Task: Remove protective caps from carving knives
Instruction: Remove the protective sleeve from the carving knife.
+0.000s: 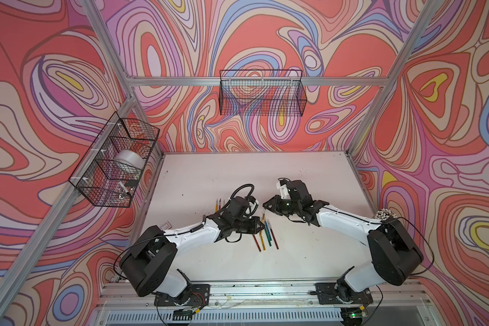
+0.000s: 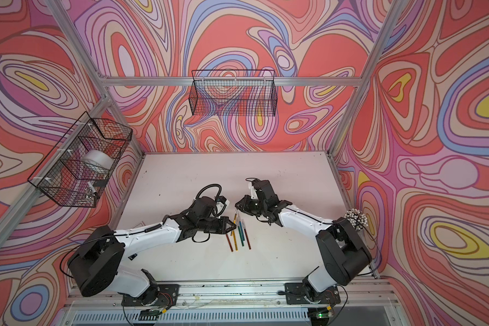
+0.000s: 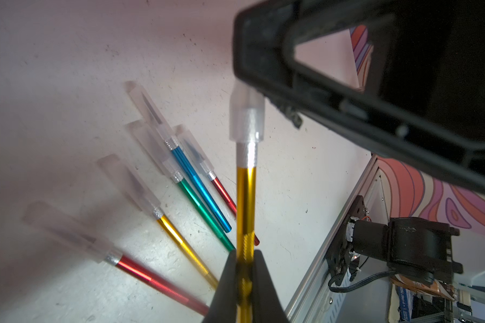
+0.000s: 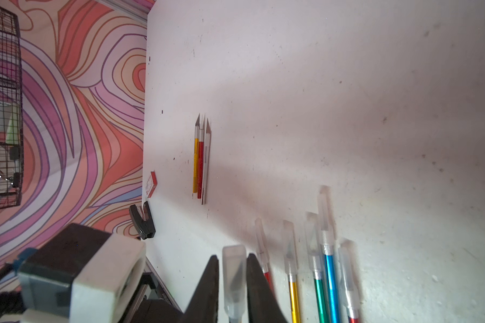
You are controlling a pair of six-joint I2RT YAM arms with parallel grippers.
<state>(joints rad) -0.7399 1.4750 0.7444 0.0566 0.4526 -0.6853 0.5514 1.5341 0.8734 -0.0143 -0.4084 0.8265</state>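
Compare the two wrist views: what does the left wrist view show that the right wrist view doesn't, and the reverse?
Left wrist only: the handle of the held gold knife, clamped in the left pincer. Right wrist only: three uncapped knives lying together, and a small red box. Both: that knife's cap, between the right pincer's open fingers, and five capped knives lying nearby.
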